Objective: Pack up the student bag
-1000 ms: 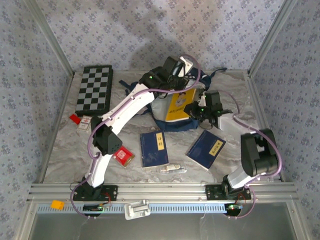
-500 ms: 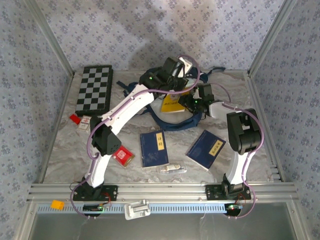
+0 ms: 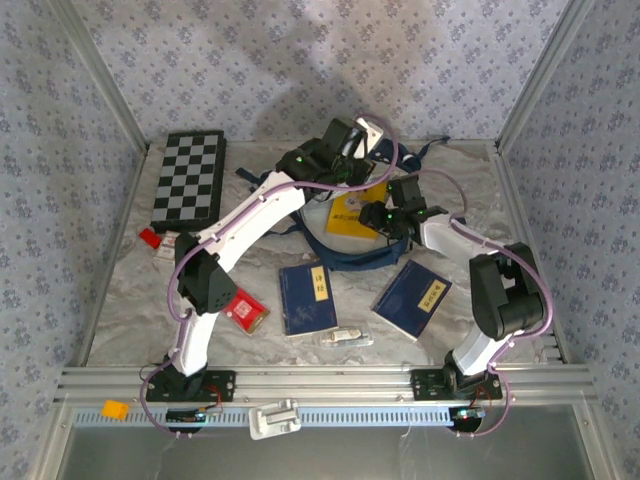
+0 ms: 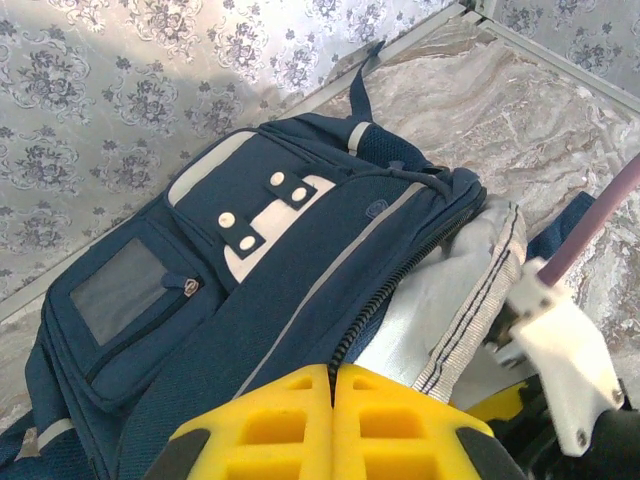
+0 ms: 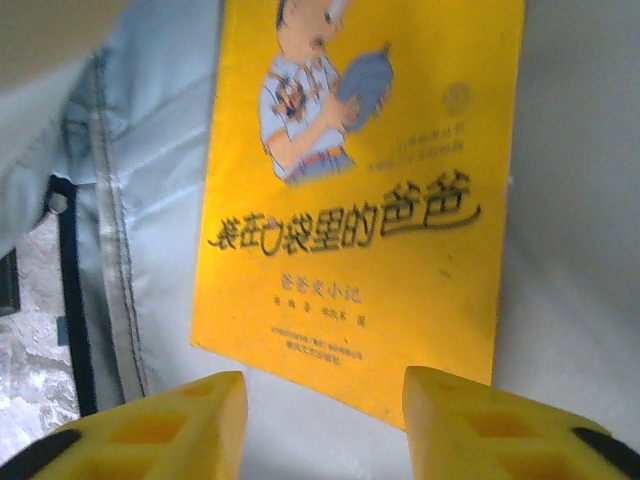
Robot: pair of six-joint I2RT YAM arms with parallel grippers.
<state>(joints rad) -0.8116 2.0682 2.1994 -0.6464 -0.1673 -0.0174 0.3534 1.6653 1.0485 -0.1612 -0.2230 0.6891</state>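
Observation:
The student bag (image 4: 250,260) is navy with white panels and lies at the back of the table, its mouth held open toward the arms. My left gripper (image 4: 333,372) is shut on the bag's zipper edge and holds the flap up. A yellow picture book (image 5: 360,190) lies flat on the pale lining (image 5: 565,200) inside the bag (image 3: 345,263). My right gripper (image 5: 325,420) is open just short of the book's near edge, with nothing between its fingers. From above, the yellow book (image 3: 357,210) shows in the bag's mouth beside the right gripper (image 3: 380,217).
Two flat dark blue books (image 3: 308,297) (image 3: 412,298) lie in front of the bag. A chessboard (image 3: 188,178) lies at the back left. A red packet (image 3: 246,312), a small card box (image 3: 170,248) and a small pale object (image 3: 345,338) are nearby.
The right gripper carried the yellow book into the bag's mouth, opened and let it go; the book now lies on the lining. The left gripper kept its hold on the bag.

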